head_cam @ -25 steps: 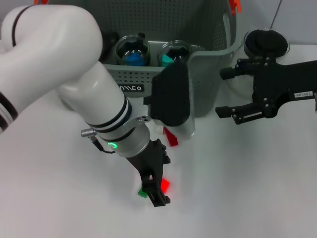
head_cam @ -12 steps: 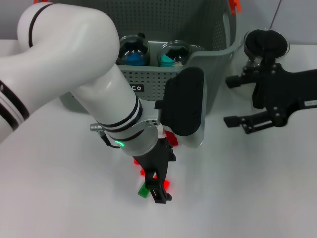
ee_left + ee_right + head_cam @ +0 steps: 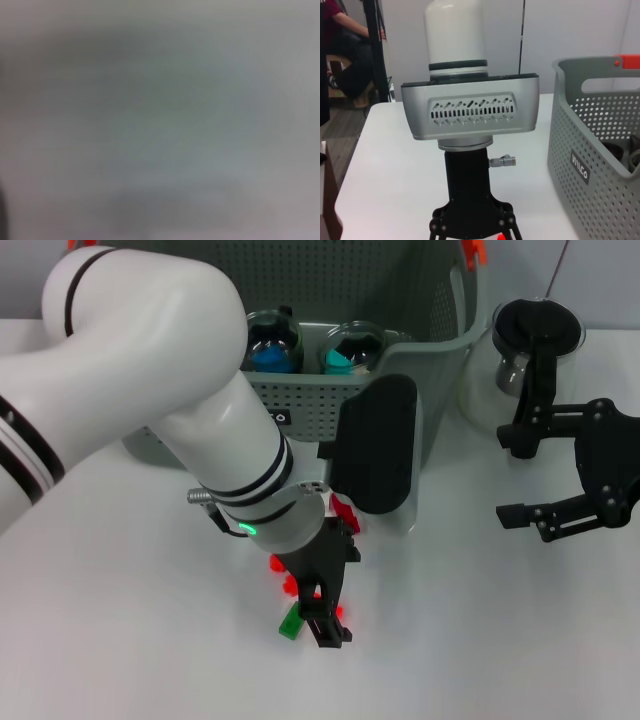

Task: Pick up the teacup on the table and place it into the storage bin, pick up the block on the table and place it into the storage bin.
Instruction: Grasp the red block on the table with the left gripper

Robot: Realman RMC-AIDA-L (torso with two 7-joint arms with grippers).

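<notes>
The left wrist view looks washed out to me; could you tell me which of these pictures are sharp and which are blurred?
Left wrist view: wholly out of focus, only grey-green smears, nothing identifiable. Head view: sharp, with the left gripper low over the white table by small red and green blocks. Right wrist view: sharp on the grey-green perforated storage bin.

White table [image 3: 480, 640] with small red and green blocks lies open around the left gripper [image 3: 322, 620]; the perforated grey-green plastic storage bin [image 3: 400, 350] walls off the space behind its jaws.

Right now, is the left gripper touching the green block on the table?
Cannot tell. In the head view the left gripper is down at the table with the green block right beside its fingers, but no plain contact or gap shows; the left wrist view is blurred.
</notes>
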